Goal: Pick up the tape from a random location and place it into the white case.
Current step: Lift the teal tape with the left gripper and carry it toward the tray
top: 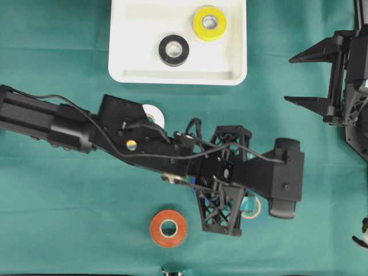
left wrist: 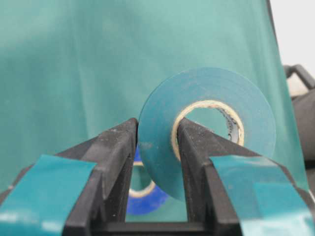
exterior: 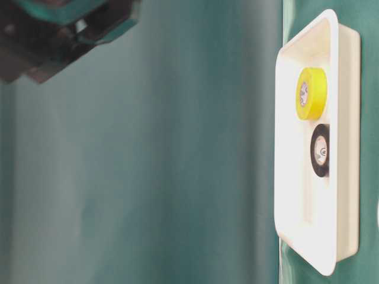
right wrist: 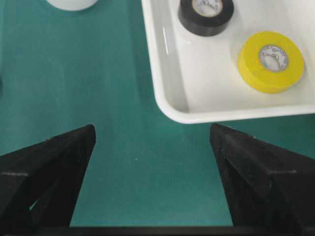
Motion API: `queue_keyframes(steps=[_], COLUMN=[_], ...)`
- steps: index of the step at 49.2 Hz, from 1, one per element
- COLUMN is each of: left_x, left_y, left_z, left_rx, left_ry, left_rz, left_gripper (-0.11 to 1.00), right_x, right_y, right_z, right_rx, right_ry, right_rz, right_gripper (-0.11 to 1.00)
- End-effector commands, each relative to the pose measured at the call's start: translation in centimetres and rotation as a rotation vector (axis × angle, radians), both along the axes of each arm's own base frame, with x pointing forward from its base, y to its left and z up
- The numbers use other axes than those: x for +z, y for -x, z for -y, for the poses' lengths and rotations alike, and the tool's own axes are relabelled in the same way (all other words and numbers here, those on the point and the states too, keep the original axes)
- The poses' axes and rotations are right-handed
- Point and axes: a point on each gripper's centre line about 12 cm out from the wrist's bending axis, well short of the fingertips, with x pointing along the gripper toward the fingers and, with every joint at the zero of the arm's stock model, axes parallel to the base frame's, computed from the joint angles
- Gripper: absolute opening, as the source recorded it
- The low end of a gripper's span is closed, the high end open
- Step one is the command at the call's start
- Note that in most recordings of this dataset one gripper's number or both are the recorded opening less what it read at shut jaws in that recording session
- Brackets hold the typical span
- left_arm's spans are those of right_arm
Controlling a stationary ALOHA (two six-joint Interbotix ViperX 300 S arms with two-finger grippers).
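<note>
My left gripper (left wrist: 157,132) is shut on a teal tape roll (left wrist: 206,125), one finger inside its cardboard core and the other against its outer face. From overhead only an edge of this tape (top: 252,208) shows under the left arm, right of the table's middle. The white case (top: 126,57) lies at the top centre and holds a yellow roll (top: 209,23) and a black roll (top: 173,50). My right gripper (right wrist: 152,130) stands open over bare cloth, just short of the case's corner (right wrist: 170,105).
A blue roll (left wrist: 147,199) lies on the cloth beneath the held tape. An orange roll (top: 168,227) sits near the front edge. A white roll (top: 155,115) is half hidden by the left arm. The right arm (top: 351,86) stands at the right edge.
</note>
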Motion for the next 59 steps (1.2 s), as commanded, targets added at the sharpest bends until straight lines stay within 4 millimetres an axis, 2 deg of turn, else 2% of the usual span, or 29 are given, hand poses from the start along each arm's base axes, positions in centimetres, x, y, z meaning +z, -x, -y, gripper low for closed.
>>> queue_keyframes(steps=[1, 7, 39, 48, 59], left_x=[4.2, 4.8, 4.2, 3.8, 4.2], left_y=[1.0, 1.3, 2.2, 3.8, 7.4], left_z=[-0.3, -0.4, -0.6, -0.7, -0.7], left_rx=[-0.001, -0.001, 0.000, -0.003, -0.018], left_ry=[0.015, 0.016, 0.013, 0.010, 0.031], left_rz=[0.082, 0.092, 0.066, 0.051, 0.114], left_gripper=[0.22, 0.22, 0.22, 0.22, 0.22], right_x=[0.6, 0.6, 0.6, 0.6, 0.7], right_y=[-0.3, -0.3, -0.3, -0.3, -0.3], right_z=[0.0, 0.0, 0.0, 0.0, 0.0], right_rx=[0.000, 0.001, 0.000, 0.000, 0.000], right_ry=[0.002, 0.004, 0.002, 0.002, 0.002], right_rz=[0.015, 0.015, 0.015, 0.015, 0.017], right_gripper=[0.89, 0.89, 0.89, 0.89, 0.89])
